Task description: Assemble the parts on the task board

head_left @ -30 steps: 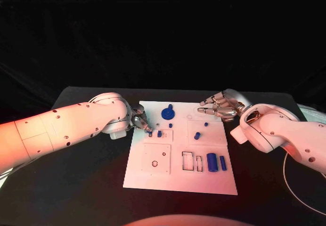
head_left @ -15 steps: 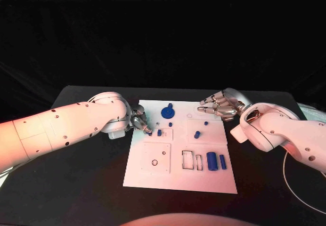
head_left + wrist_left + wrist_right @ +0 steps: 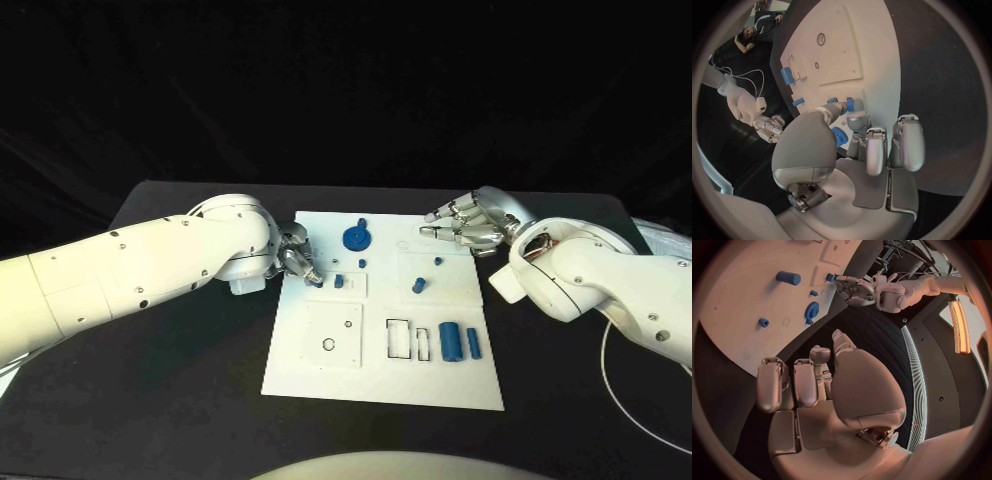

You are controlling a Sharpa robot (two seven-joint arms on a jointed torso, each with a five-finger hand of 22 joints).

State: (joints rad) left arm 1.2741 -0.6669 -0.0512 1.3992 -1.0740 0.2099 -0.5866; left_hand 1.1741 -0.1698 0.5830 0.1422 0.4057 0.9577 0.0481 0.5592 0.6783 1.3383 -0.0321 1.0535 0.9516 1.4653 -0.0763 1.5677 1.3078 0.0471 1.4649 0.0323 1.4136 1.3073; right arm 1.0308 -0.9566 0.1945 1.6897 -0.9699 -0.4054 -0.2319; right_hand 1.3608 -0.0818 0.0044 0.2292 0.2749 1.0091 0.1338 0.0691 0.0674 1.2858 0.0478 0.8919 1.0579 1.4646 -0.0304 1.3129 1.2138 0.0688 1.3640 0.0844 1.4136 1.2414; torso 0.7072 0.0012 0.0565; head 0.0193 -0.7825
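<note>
Left hand (image 3: 296, 258): at the left edge of the task board (image 3: 339, 385); fingertips down at the board's upper-left area, just beside two small blue pegs (image 3: 339, 282). In the left wrist view the fingers (image 3: 870, 150) are drawn together near a blue piece (image 3: 839, 136) close under the thumb; whether that piece is pinched or merely lies behind the fingers cannot be told.

Right hand (image 3: 464, 226): at the board's upper-right corner, above its surface. In the right wrist view the fingers (image 3: 795, 382) are curled in toward the palm with nothing visible in them.

Task board: white plate on the black table (image 3: 173, 380), lying between the two hands and reaching toward the robot.

Gear-shaped part (image 3: 356, 238): blue, on the far part of the board, between the hands, nearer the left hand.

Small peg (image 3: 362, 263): blue, just on the near side of the gear-shaped part.

Short cylinder (image 3: 418, 286): blue, mid-board, on the near side of the right hand and apart from it.

Small stud (image 3: 438, 263): blue, close to the right hand, between it and the short cylinder.

Large cylinder (image 3: 451, 343): blue, lying toward the board's near right part, well apart from both hands, with a slimmer blue bar (image 3: 473, 343) just beside it.

Rectangular recesses (image 3: 400, 341): dark-outlined, just beside the large cylinder on the left hand's side.

Writing: no brand, label or lettering can be read on the board or parts.
</note>
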